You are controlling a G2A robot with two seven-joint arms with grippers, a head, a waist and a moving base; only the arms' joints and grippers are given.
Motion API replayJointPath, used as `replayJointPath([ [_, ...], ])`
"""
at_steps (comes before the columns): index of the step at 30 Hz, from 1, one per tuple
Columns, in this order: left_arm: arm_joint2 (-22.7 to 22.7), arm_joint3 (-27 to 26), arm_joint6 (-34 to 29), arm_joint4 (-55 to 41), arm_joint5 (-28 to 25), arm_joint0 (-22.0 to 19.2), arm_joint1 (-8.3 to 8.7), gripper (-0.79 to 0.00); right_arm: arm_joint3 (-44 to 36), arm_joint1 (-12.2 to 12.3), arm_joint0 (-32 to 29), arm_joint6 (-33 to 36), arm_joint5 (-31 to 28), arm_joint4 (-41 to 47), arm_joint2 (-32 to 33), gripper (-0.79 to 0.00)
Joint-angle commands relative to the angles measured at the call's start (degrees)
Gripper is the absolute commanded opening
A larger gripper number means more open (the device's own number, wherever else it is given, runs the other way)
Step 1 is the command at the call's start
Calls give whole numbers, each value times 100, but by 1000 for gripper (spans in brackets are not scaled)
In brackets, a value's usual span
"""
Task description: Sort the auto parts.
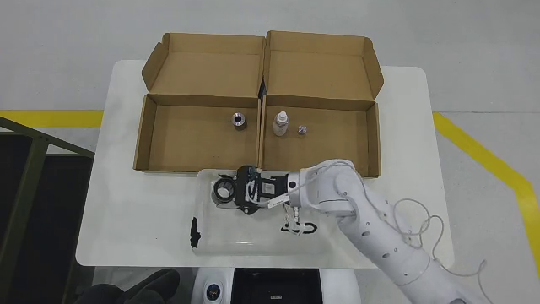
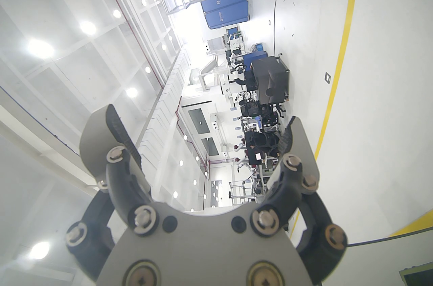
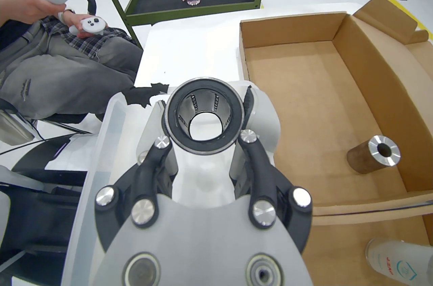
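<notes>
From above, the right arm (image 1: 371, 224) stretches from the near right corner across the clear tray (image 1: 253, 241) on the white table (image 1: 405, 101), short of two open cardboard boxes (image 1: 202, 139). The left gripper (image 2: 203, 121) points up into a bright hall, jaws spread wide. The right gripper (image 3: 205, 111) grasps a metal sleeve (image 3: 205, 145) above the tray, beside the box (image 3: 304, 81) holding a short cylinder (image 3: 373, 153).
</notes>
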Motion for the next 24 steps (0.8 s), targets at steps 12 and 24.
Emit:
replayJointPath([
  [12, 0, 0, 0, 0, 0, 0, 0, 0, 189, -12, 286, -221, 385, 915, 317, -785],
  [24, 0, 0, 0, 0, 0, 0, 0, 0, 395, -75, 549, -300, 733, 1257, 263, -785],
])
